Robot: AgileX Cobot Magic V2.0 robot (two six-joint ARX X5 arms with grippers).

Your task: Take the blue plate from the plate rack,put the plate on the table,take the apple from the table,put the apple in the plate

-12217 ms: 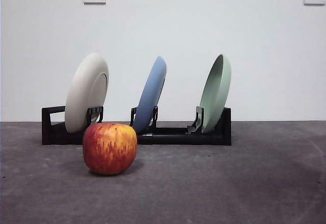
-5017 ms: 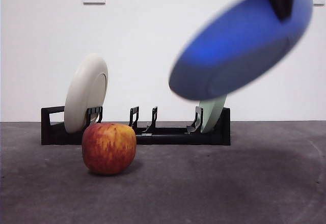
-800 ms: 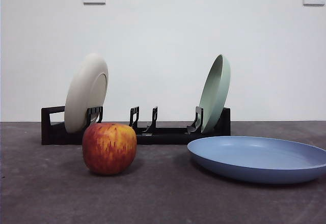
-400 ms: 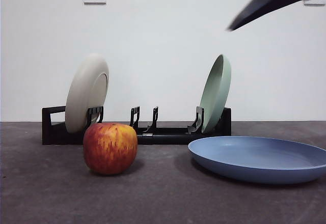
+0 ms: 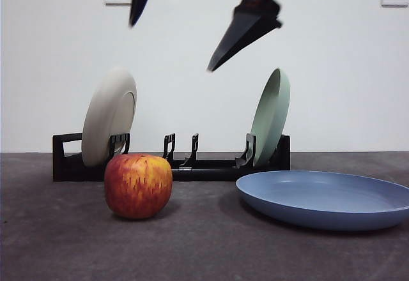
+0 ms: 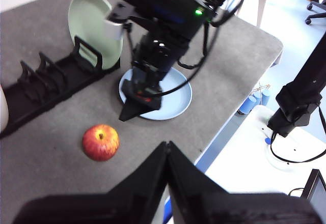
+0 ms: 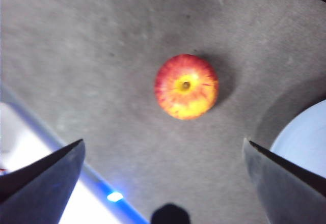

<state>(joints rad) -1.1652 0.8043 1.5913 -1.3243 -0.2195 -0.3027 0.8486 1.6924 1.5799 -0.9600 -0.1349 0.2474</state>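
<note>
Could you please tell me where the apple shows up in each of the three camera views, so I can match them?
Front view: the apple stands low and left of centre, before the plate rack.
Left wrist view: lower left, on the table.
Right wrist view: near centre.
Shared landmark: the blue plate lies beside it in all three.

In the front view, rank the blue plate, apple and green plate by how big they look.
1. Blue plate, widest by far, though nearest the camera.
2. Green plate, standing edge-on in the rack.
3. Apple, close to the green plate; nearness makes this unsure.
</note>
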